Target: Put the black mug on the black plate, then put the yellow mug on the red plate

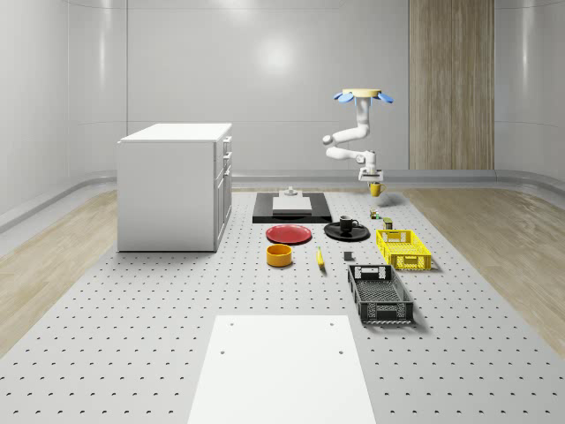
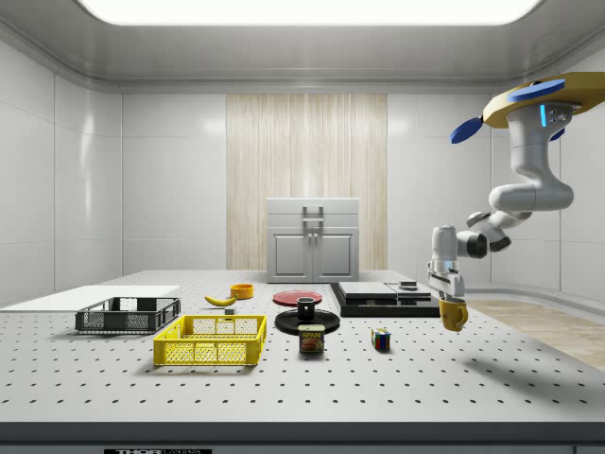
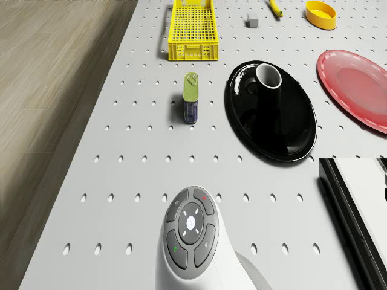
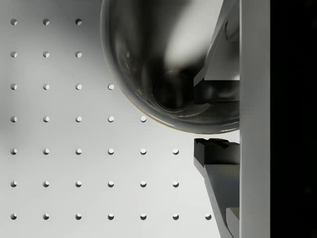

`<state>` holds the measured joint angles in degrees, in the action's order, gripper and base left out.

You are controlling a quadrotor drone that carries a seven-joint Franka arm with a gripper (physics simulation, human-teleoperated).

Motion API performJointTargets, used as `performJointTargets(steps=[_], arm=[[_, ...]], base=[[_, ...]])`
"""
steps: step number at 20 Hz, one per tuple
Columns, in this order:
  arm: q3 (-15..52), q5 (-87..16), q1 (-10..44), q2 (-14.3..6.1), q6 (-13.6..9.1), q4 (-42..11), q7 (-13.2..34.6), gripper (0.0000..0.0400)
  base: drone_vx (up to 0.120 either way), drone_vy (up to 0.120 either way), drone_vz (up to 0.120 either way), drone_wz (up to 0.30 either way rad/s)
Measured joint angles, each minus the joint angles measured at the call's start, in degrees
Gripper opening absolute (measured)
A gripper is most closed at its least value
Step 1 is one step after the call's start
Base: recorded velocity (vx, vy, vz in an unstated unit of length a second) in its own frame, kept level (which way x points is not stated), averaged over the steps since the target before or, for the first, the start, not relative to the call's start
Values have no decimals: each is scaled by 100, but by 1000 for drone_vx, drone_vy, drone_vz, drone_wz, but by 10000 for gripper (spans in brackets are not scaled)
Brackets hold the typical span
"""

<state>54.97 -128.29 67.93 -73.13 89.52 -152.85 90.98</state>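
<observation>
1. The bench (image 1: 132,309) carries all the things; the drone (image 1: 363,94) hovers above its far right part, beyond the plates.
2. The black plate (image 1: 334,232) already bears the black mug (image 1: 347,224), so I judge the first half finished.
3. The red plate (image 1: 289,234), just left of the black one, has no mug on it yet.
4. The tool (image 2: 448,295) is closed on the yellow mug (image 2: 454,315), held above the bench; carrying it to the red plate remains.
</observation>
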Motion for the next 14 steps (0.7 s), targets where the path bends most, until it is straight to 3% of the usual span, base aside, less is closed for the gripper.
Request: performJointTargets(steps=[4, 10, 14], arm=[[39, 39, 1, -12, -18, -25, 10, 100], [62, 66, 10, -29, -18, -37, 21, 100], [68, 76, 17, -39, -11, -38, 28, 100]], base=[[0, 0, 120, 0], [120, -120, 113, 0], [120, -120, 0, 0]])
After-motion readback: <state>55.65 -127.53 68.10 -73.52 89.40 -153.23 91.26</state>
